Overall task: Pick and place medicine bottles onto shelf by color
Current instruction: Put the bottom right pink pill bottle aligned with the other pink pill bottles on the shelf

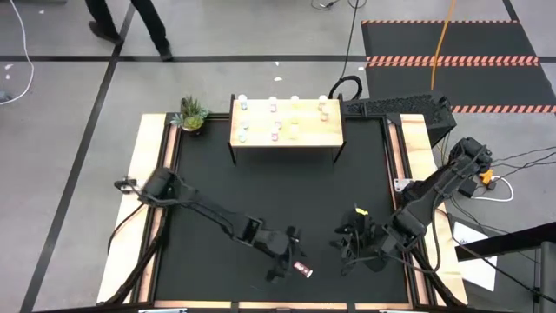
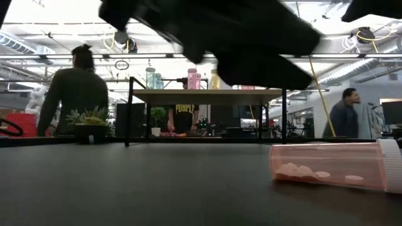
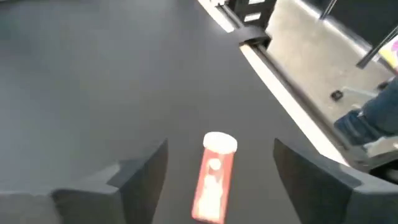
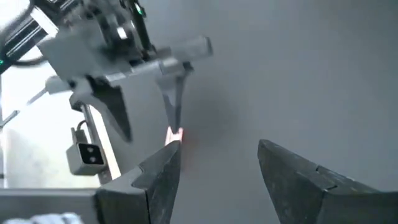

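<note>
Table (image 1: 261,200): black mat, shelf (image 1: 287,130) at far edge carrying sorted bottles (image 1: 276,108). High view shows both arms at the near edge. Left gripper (image 3: 221,168), fingers apart, straddles a pink bottle (image 3: 213,177) lying on the mat, not gripped. Low view alone shows pills inside it. Right gripper (image 4: 217,168) open, empty, nearby. Shelf bottle tints hard to read.
</note>
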Controlling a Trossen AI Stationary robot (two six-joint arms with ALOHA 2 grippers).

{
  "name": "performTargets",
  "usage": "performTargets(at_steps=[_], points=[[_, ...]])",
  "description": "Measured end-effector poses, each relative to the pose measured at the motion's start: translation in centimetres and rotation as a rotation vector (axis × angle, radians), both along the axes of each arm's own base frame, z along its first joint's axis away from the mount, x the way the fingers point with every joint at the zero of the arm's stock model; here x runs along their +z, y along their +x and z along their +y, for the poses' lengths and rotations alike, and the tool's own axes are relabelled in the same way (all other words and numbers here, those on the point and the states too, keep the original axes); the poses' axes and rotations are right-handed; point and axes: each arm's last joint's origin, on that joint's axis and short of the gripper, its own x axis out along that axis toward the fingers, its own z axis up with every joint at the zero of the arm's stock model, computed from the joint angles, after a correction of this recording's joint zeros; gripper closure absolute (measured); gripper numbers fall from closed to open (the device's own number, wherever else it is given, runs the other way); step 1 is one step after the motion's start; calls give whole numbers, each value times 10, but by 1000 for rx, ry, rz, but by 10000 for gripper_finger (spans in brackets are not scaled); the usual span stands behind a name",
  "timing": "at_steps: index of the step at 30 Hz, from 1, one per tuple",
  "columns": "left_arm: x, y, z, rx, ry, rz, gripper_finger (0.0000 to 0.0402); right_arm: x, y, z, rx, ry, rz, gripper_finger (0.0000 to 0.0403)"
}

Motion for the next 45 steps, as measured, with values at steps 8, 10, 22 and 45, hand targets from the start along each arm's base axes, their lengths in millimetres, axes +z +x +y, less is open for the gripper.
performTargets(at_steps=[8, 10, 22, 45], points=[[-21, 21, 0, 3, 66, 124, 176, -1, -3, 4, 35, 66, 52, 195], [-23, 20, 0, -3, 81, 140, 185, -1, -4, 5, 51, 78, 66, 195], [-38, 16, -7, -45, 100, 189, 195, -2, -8, 7, 61, 70, 81, 195], [-19, 32, 9, 60, -53, 85, 282, 15, -6, 7, -7, 73, -120, 195]])
